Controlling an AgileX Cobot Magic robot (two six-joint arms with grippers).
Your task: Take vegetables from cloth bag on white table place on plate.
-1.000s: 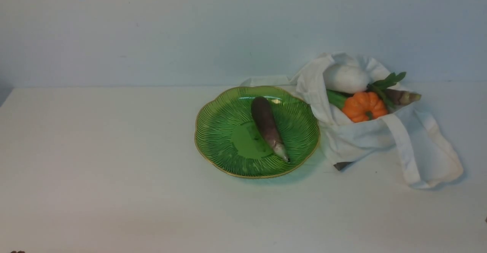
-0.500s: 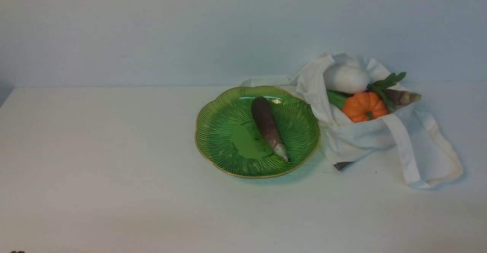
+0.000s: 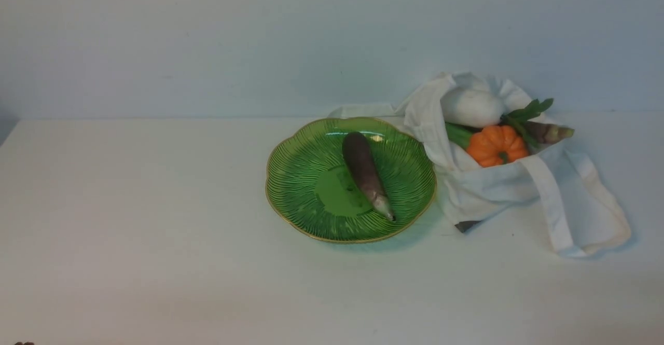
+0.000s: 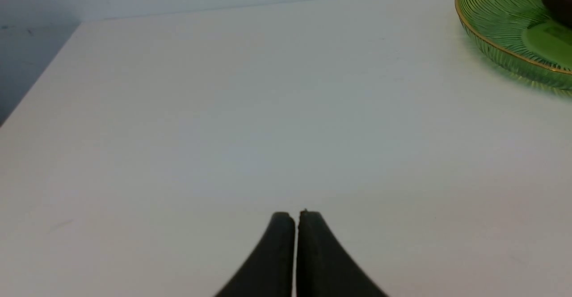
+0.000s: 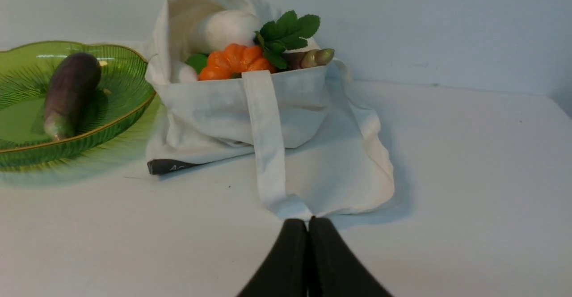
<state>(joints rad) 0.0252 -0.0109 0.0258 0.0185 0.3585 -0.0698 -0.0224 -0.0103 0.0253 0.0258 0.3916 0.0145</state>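
1. Plate (image 3: 311, 179) sits on white table (image 3: 129, 231), approx mid-table in front view, just left of cloth bag (image 3: 493, 189); plate's right rim is touching or nearly touching the bag fabric.
2. One eggplant (image 3: 364, 171) lies on the plate, dark end toward the wall, pale tip toward the robot & angled to the right.
3. Bag is slumped open w/ veg showing at its mouth: white round vegetable (image 3: 471, 107) at the back, orange pumpkin (image 3: 497, 145) in front of it, green leaves (image 3: 529, 111) to the right, 2nd eggplant tip (image 3: 550, 133) poking out over the bag's right edge.
4. Strap handle (image 3: 555, 210) hangs down the bag front & loops out flat on the table toward the robot.
5. Left gripper (image 4: 296, 216): jaws closed together, nothing between them, low over bare table, well apart from the plate.
6. Right gripper (image 5: 308, 222): jaws closed together, holding nothing, tips up above the table, well short of the strap loop.
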